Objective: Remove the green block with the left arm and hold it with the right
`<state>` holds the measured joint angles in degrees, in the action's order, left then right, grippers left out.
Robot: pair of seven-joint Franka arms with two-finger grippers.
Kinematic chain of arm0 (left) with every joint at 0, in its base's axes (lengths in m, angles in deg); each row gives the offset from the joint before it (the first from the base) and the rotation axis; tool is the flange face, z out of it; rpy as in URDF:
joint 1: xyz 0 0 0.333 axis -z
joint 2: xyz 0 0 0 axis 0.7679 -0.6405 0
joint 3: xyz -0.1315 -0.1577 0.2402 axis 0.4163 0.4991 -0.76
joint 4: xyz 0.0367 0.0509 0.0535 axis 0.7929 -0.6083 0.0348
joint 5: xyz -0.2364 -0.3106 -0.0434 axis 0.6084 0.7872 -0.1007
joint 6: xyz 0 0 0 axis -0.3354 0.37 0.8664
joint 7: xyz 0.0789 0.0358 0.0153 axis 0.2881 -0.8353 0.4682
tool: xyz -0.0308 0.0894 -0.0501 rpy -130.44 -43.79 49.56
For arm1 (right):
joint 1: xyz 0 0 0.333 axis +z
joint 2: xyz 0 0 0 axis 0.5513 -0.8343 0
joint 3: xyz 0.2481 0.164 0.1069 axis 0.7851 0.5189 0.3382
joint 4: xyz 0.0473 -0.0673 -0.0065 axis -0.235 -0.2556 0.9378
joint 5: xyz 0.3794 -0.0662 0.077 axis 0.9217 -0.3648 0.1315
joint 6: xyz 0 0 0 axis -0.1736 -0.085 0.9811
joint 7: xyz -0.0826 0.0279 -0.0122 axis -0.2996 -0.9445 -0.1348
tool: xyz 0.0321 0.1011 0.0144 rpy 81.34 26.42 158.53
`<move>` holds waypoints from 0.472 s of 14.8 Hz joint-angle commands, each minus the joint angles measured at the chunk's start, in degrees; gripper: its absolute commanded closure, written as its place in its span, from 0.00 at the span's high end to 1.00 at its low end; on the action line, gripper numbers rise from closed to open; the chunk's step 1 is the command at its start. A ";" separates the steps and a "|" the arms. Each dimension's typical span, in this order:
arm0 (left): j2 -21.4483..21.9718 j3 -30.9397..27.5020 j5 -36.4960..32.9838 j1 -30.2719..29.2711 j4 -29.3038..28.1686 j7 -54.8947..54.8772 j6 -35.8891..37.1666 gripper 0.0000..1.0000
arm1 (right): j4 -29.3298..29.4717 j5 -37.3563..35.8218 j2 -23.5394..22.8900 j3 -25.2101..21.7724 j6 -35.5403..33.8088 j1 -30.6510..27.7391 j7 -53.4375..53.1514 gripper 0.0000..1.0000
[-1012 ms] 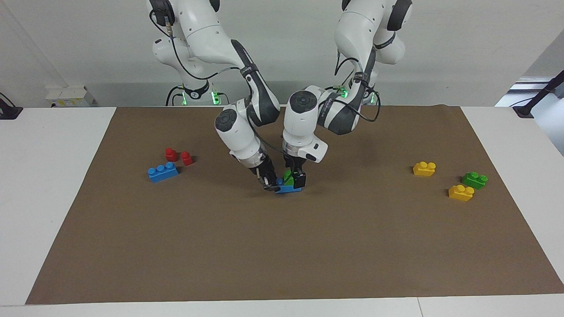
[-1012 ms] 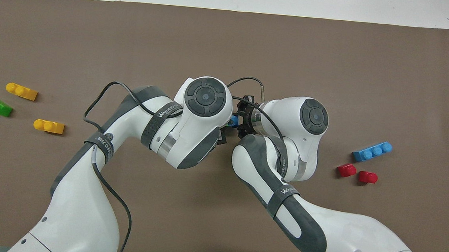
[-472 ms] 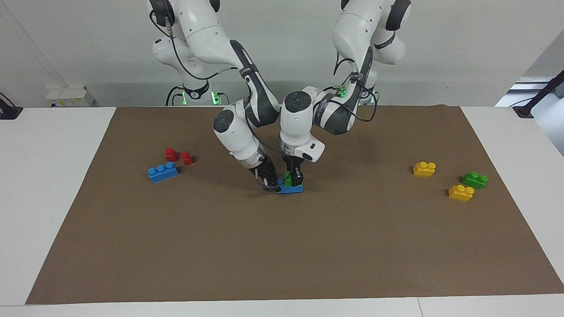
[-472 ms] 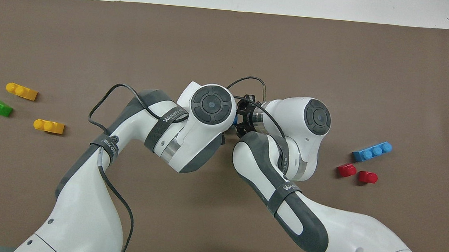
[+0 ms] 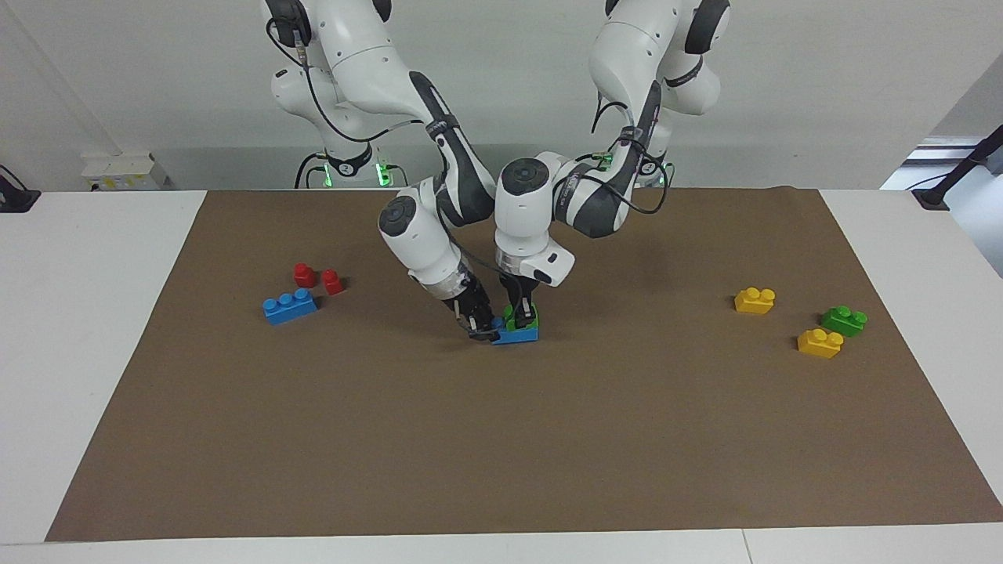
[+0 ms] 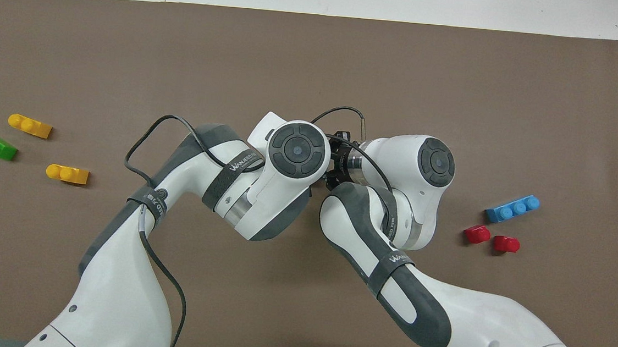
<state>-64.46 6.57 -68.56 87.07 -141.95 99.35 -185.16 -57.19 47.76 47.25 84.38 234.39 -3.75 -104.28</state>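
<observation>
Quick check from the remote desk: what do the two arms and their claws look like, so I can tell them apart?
Both are glossy white with dark grey joint sections, round grey caps and lettered black straps. The left arm has a plain white wrist block and slim black claw; the right arm has a silver wrist ring, loose black cable and black claw.

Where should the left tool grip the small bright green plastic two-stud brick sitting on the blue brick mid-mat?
Probably the small bright green plastic two-stud brick's two upright side walls, from straight above, since it sits studs-up on the blue plastic brick. The left tool is shut on it that way, clear of the right tool, shut on the blue brick's end toward the right arm's base.
</observation>
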 commanded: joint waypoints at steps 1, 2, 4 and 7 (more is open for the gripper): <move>4.06 -0.59 0.02 0.63 -1.79 0.26 2.06 0.00 | -0.07 1.70 -0.30 -0.15 1.67 0.09 1.00 0.00; 5.20 -0.59 0.02 0.36 -1.79 -0.36 3.11 0.00 | -0.07 1.70 -0.30 -0.15 1.67 0.09 1.00 0.00; 7.22 -0.59 0.11 0.01 -1.88 -1.32 4.69 0.00 | -0.07 1.70 -0.30 -0.15 1.76 0.09 1.00 0.00; 9.51 -0.51 0.20 -1.22 -2.06 -2.29 6.63 0.00 | 0.89 1.70 -0.30 -0.15 0.63 -0.96 1.26 0.00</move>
<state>-57.93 6.30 -68.55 86.49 -142.02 98.87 -180.19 -57.13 47.79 47.23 84.13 234.60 -3.84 -104.29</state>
